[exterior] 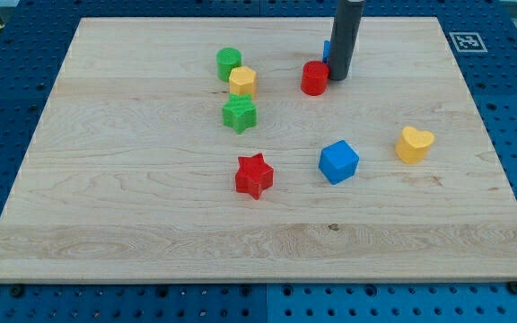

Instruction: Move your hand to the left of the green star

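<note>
The green star (239, 114) lies on the wooden board left of centre, just below a yellow hexagon block (242, 82). My tip (339, 77) is near the view's top, well to the right of the green star. It stands right next to a red cylinder (313, 78), on that block's right side. A blue block (327, 50) is mostly hidden behind the rod.
A green cylinder (229, 62) sits above-left of the yellow hexagon. A red star (254, 175) lies below the green star. A blue cube (338, 161) and a yellow heart (414, 144) lie at the right. The board (106, 197) rests on a blue pegboard table.
</note>
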Tool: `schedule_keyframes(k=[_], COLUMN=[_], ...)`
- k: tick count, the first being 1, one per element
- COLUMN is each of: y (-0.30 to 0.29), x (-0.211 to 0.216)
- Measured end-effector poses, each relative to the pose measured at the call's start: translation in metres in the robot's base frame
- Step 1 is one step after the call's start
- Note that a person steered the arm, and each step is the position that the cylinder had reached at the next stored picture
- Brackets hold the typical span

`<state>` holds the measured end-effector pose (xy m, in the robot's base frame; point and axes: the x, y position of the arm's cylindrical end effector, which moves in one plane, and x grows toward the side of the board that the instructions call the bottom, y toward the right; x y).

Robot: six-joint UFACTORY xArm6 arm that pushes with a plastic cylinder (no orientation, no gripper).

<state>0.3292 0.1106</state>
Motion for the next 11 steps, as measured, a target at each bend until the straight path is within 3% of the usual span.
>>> schedule_keyframes(k=[2, 4, 7, 9, 11], y=[0.014, -0.020, -0.141, -0.226, -0.242], x=[0.058, 0.114, 0.124, 0.091, 0.077])
